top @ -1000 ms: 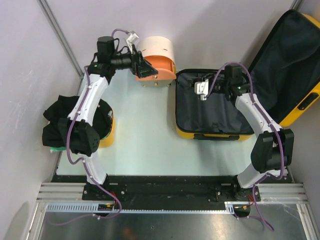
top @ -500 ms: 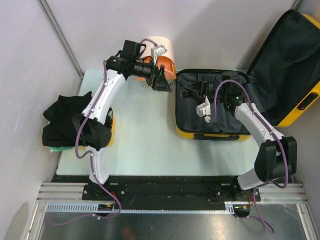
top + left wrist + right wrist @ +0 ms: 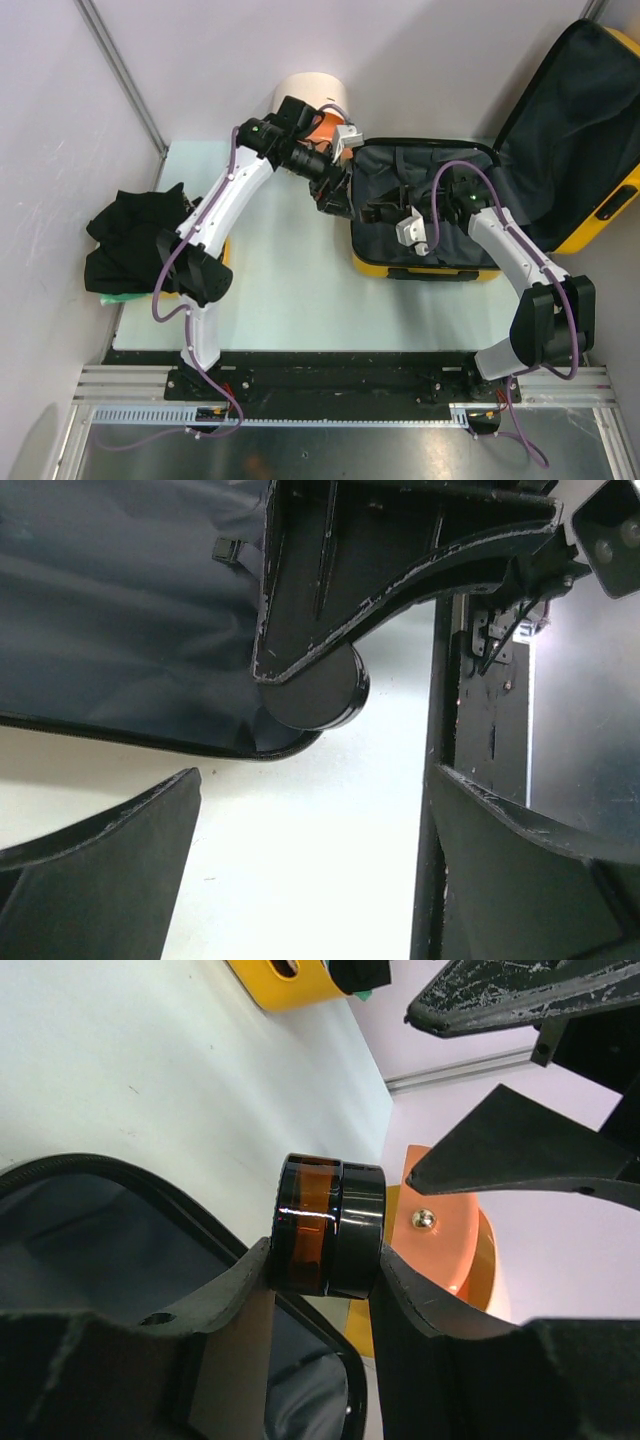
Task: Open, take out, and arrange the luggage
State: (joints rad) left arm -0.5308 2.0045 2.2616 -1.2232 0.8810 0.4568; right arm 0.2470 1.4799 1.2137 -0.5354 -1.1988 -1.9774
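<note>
The luggage (image 3: 430, 270), a yellow hard-shell suitcase with dark lining, lies open at the right of the table, its lid (image 3: 580, 120) leaning back. My right gripper (image 3: 325, 1258) is shut on a small amber jar with a black lid (image 3: 330, 1225), holding it by its two flat ends above the suitcase's left rim. From above, the right gripper (image 3: 375, 212) points left. My left gripper (image 3: 335, 195) faces it just outside that rim, open, with only white table between its fingers (image 3: 120, 850). The jar (image 3: 315, 692) shows as a dark disc ahead of it.
A cream-and-orange cylindrical container (image 3: 315, 100) stands at the back behind the left arm. Black clothing (image 3: 130, 245) is heaped over a small yellow tub (image 3: 218, 262) at the left edge. Walls close in on the left and back.
The left arm swung right from the orange container to the suitcase's left rim. The right gripper carried the jar left and nearer, towards that same rim.
</note>
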